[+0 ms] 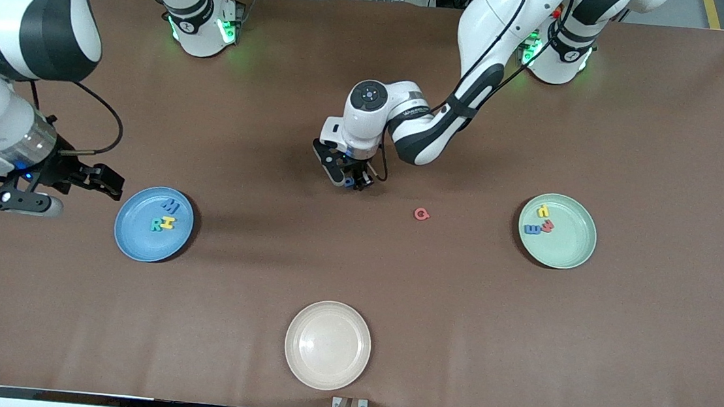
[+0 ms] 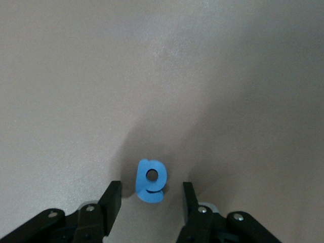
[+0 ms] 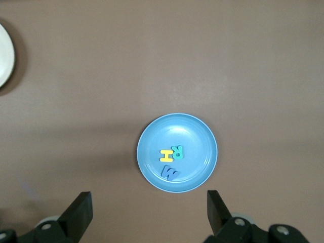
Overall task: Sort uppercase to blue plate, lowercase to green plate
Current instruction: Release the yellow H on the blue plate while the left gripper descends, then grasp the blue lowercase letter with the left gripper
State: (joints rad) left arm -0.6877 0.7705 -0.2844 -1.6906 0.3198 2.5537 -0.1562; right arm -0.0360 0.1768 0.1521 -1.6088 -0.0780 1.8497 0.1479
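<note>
Left gripper (image 1: pixel 352 182) low over the brown table (image 1: pixel 457 317) near its middle, fingers (image 2: pixel 112 200) partly spread, straddling the small blue foam lowercase a (image 2: pixel 151 180). Letter stands between the pads with a gap on each side; not gripped. Whether it rests on the table or sits slightly off it, cannot tell.

Right gripper (image 1: pixel 102 181) up in the air at the right arm's end, just beside the round medium-blue plate (image 1: pixel 136 239), jaws wide and empty. Arm moves.

Blue plate holds three foam capitals close together: blue M (image 1: pixel 171 204), yellow I (image 1: pixel 168 221), teal-green R (image 1: pixel 155 225).

Round pale mint-green plate (image 1: pixel 571 248) toward the left arm's end holds three small letters: yellow h-like one (image 1: pixel 543 211), red m (image 1: pixel 547 225), blue m (image 1: pixel 532 229).

Red foam capital Q (image 1: pixel 422 214) lies flat on the bare table, between the left gripper and the green plate.

Round cream plate (image 1: pixel 327 345) sits nearest the front camera, mid-table.
</note>
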